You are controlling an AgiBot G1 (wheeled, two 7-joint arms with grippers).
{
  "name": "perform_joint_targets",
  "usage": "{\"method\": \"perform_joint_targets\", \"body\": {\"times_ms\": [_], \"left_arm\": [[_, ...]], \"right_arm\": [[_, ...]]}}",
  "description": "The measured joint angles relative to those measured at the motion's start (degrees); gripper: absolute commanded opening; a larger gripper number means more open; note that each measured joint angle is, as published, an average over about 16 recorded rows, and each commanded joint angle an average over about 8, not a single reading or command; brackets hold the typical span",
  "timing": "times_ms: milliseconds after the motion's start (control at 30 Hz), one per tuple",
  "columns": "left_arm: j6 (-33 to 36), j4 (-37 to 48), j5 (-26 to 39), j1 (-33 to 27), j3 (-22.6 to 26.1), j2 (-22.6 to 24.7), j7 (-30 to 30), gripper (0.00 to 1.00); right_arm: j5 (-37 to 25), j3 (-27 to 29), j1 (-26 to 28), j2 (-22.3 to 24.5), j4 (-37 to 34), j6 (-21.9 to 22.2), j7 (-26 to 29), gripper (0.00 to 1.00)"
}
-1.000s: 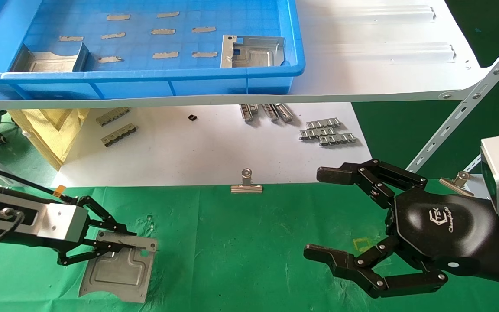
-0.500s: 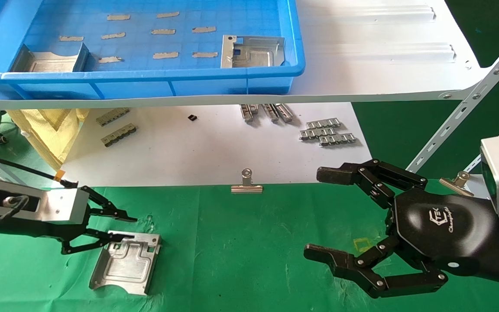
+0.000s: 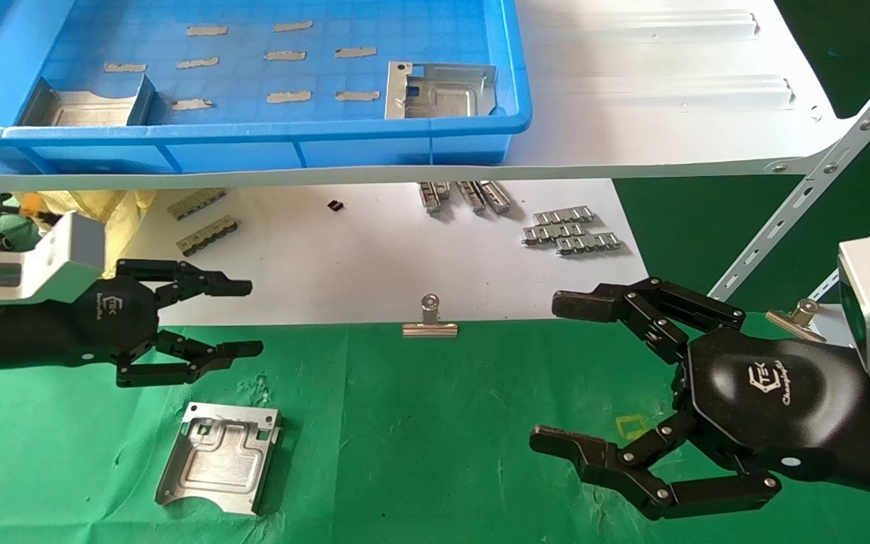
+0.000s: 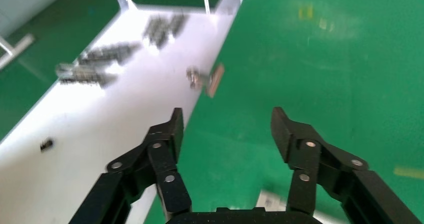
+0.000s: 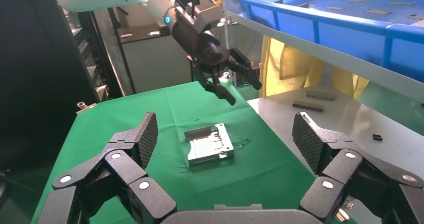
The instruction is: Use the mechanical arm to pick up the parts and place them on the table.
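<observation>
One silver part (image 3: 220, 457) lies flat on the green table (image 3: 435, 438), alone and untouched; the right wrist view shows it too (image 5: 209, 144). My left gripper (image 3: 246, 319) hangs open above the cloth's far edge, behind the part, with nothing between its fingers (image 4: 227, 121). Two more parts rest in the blue bin (image 3: 254, 140), one at its right end (image 3: 439, 91) and one at its left end (image 3: 87, 106). My right gripper (image 3: 559, 372) stands open over the cloth's right side, empty (image 5: 223, 129).
A white shelf board (image 3: 669, 91) carries the bin. Below it, a lower white board (image 3: 329, 257) holds small ridged strips (image 3: 571, 230). A binder clip (image 3: 429, 321) sits at the cloth's edge. Slanted metal struts (image 3: 820, 174) stand at the right.
My left gripper let go of the part, which settled flat on the cloth. It then rose and drew back toward the white board, turning at the wrist. The right arm stayed still.
</observation>
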Motion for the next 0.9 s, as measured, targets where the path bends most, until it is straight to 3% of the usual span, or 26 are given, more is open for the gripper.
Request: {"method": "perform_joint_targets", "body": {"times_ms": [467,900], "left_arm": [[-0.4,-4.7,-3.3,3.6,-3.3,-1.5,-4.2,1.0],[-1.6,-16.0,-4.9,11.3,-11.7,-3.6,-10.6,1.0]], "right_arm": [[0.0,0.0,0.0,0.0,0.0,0.0,0.0,1.0],[0.0,0.0,0.0,0.0,0.0,0.0,0.0,1.0]]}}
